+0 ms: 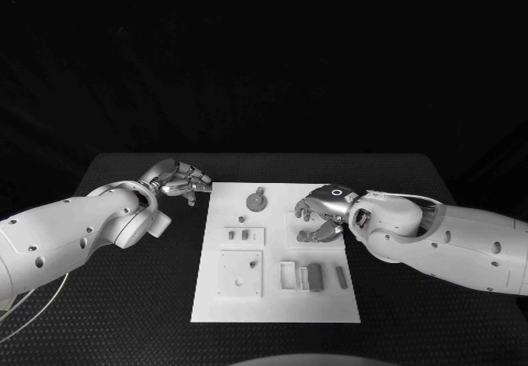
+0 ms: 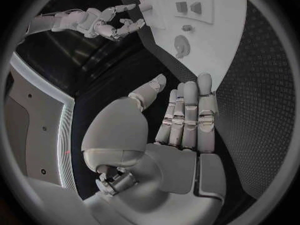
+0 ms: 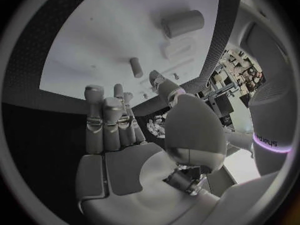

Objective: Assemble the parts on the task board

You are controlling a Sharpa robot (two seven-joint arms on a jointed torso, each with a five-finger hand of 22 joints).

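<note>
Fingers of the right hand [image 1: 320, 216] hang spread and released over the right half of the white board [image 1: 275, 305], holding nothing, with a small grey part [image 1: 305, 235] lying on the board right under their tips. That hand is the nearer 1 to the parts. Well clear of them, the left hand [image 1: 181, 181] hovers over the black worktop [image 1: 132, 305] off the board's far left corner, its fingers loosely apart and also holding nothing.
</note>
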